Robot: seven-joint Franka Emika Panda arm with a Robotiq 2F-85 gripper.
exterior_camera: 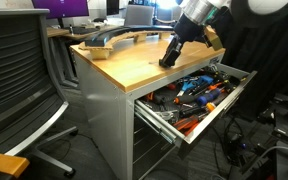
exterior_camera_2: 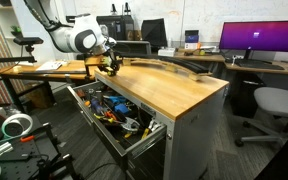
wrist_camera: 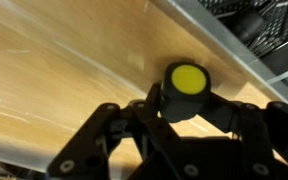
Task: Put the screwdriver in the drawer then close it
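Gripper: the gripper (wrist_camera: pixel 189 105) was closed on the screwdriver (wrist_camera: pixel 187 82), with fingers (wrist_camera: pixel 234 112) against both sides of it.
Screwdriver: black body with its yellow end patch facing the wrist camera. It was held over the bench top (wrist_camera: pixel 54 70) and was not in the drawer. Both exterior views were too small to make it out.
Gripper position: in both exterior views the gripper (exterior_camera: pixel 172 55) (exterior_camera_2: pixel 112 66) was low over the bench top (exterior_camera: pixel 134 62) (exterior_camera_2: pixel 174 90), just inside the drawer-side edge and toward that edge's far corner. Whether the tips touched the wood – could not tell.
Drawer: the drawer (exterior_camera: pixel 224 105) (exterior_camera_2: pixel 84 104) was pulled well out from under that same edge. It was the top one in the grey cabinet.
Drawer contents: a heap of hand tools (exterior_camera: pixel 199 90) (exterior_camera_2: pixel 114 112), with orange and blue handles among them. In the wrist view the drawer (wrist_camera: pixel 234 45) ran along the top right, just past the bench edge.
Bench top, other: a dark curved piece (exterior_camera: pixel 109 40) (exterior_camera_2: pixel 174 65) lay along the edge opposite the drawer, well apart from the gripper.
Surroundings: an office chair (exterior_camera: pixel 14 70) stood off one end of the bench – a purple-lit monitor (exterior_camera_2: pixel 259 38) stood on a desk behind it. A tape roll (exterior_camera_2: pixel 16 125) sat low, beyond the drawer side.
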